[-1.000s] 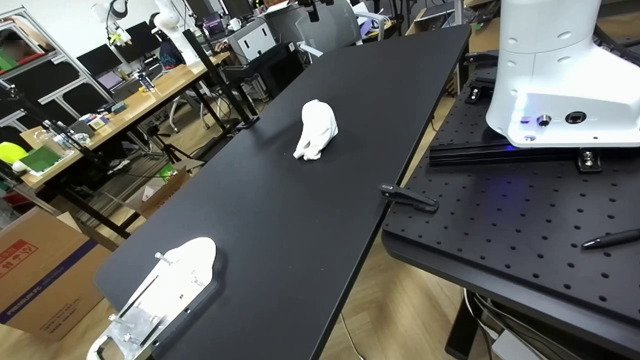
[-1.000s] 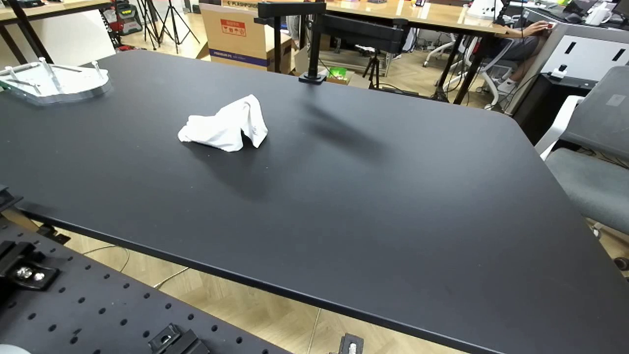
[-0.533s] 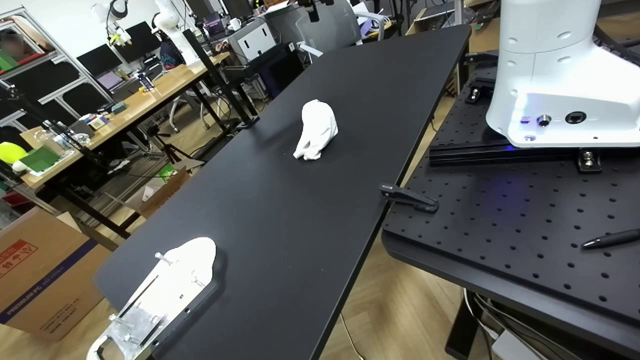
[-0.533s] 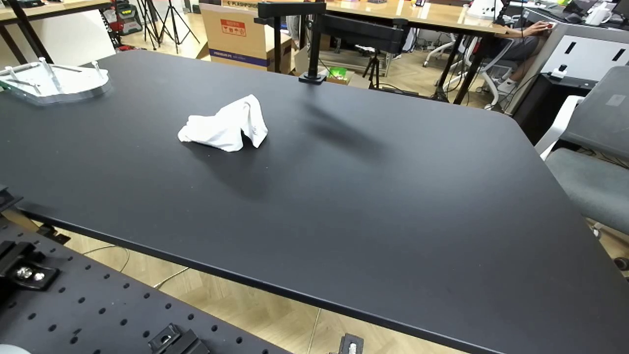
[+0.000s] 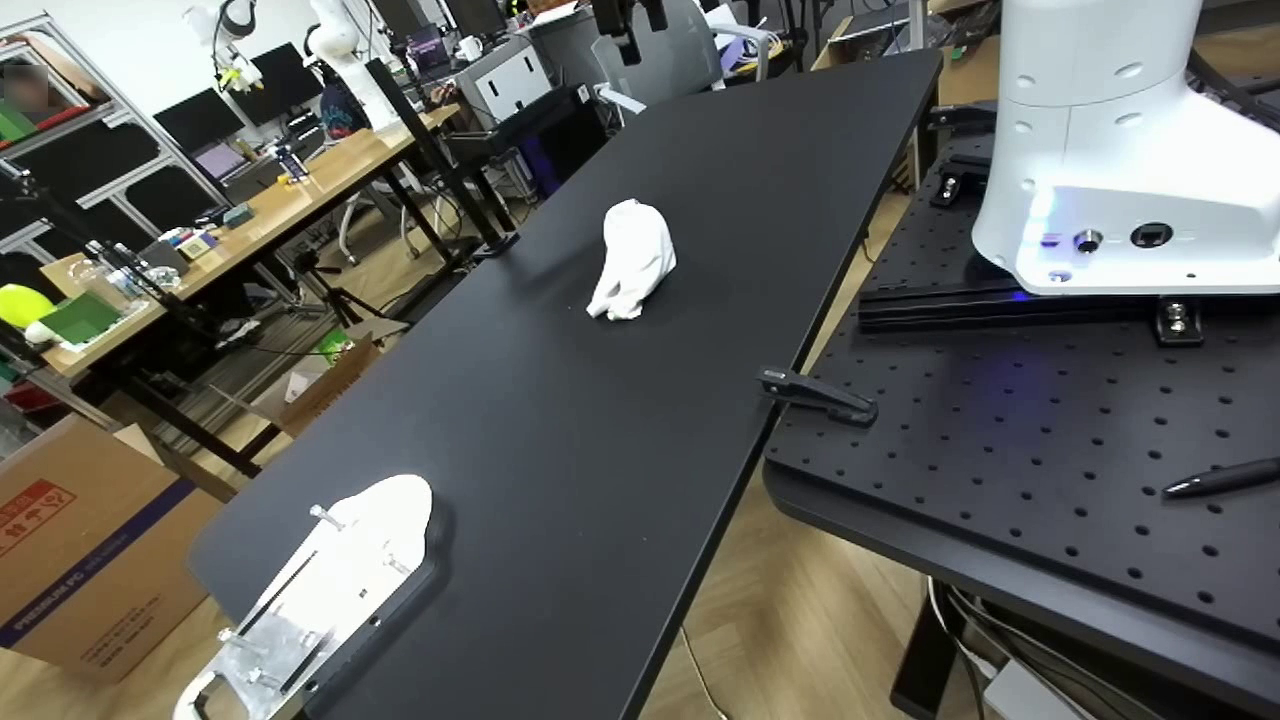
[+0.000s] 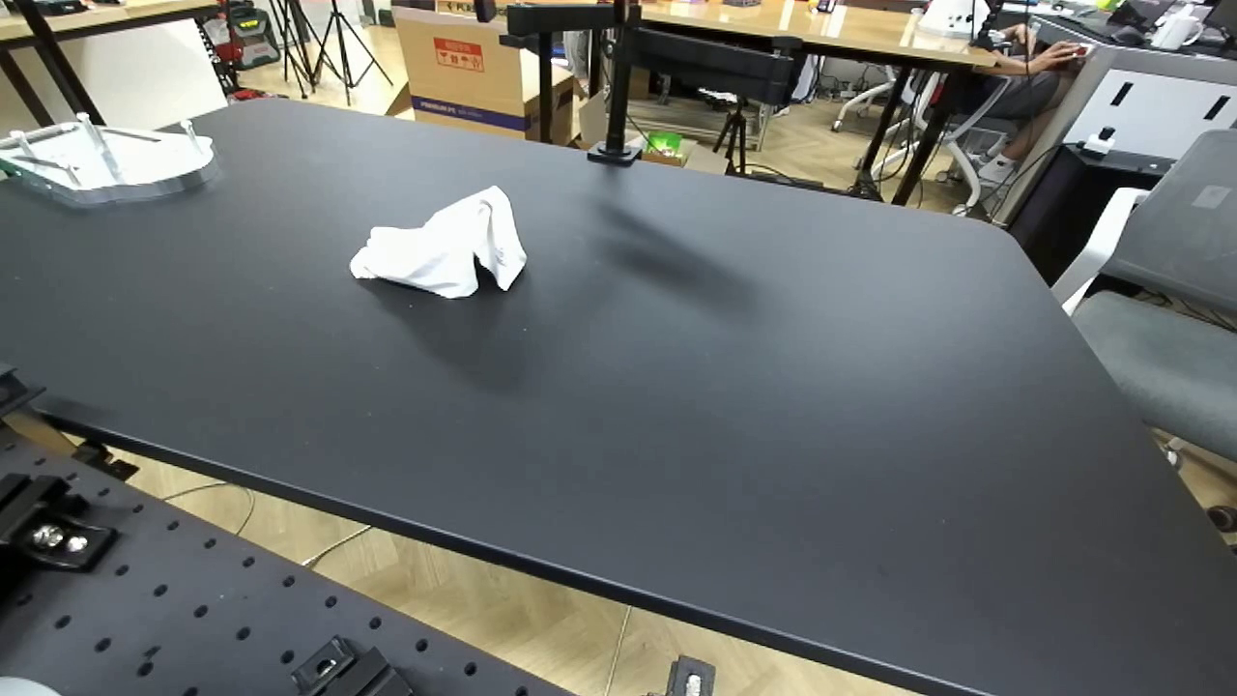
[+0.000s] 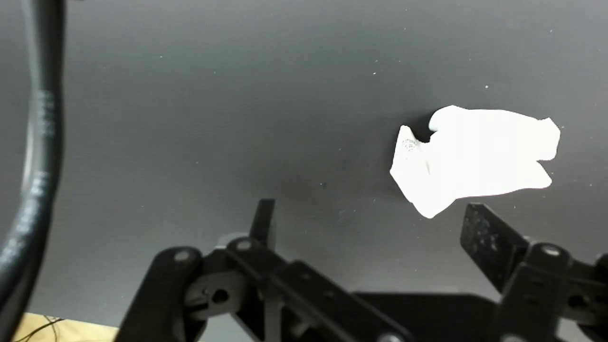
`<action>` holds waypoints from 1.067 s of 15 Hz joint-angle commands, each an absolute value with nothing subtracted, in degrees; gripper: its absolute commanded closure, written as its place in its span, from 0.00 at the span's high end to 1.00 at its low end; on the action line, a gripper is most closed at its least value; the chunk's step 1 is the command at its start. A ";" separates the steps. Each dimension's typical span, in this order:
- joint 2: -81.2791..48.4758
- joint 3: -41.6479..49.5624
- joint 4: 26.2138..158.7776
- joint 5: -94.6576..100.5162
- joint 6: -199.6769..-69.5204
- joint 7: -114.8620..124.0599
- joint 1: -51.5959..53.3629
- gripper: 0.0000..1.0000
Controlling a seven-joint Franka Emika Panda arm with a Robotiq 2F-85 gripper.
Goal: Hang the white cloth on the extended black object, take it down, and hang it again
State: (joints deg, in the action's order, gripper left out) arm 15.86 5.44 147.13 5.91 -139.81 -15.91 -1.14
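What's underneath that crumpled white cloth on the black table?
The white cloth rests on the black table, whose surface shows in a notch at the cloth's edge. Whether anything else lies beneath cannot be seen; the cloth covers it.

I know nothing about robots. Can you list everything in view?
Long flat tabletop: 1, black, all views
Crumpled soft cloth: 1, white, on tabletop
Oblong plastic piece with pegs: 1, white-and-clear, on tabletop
Post with side arm: 1, black, at tabletop edge
Flat holed plate: 1, black, beside tabletop
Slim pen: 1, black, on plate
Clip-like piece: at least 1, black, over tabletop edge
Cardboard box with band: 1, brown and blue, background
Wheeled chair: 1 nearby, grey, beside tabletop
Wood-topped table: at least 1, light brown, background
Person: at least 1, dark shorts, background
Remaining background: too crowded to count
Robot's rounded base: 1, white, over plate
Two-fingered gripper: 1, black, over tabletop
Thick cable: 1, dark, wrist view
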 commanded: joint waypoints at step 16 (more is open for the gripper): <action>-1.12 -1.61 146.11 16.76 -155.40 -4.67 2.76 1.00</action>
State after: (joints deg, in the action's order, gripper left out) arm -0.13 -1.89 146.38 9.05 -152.41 -15.85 3.63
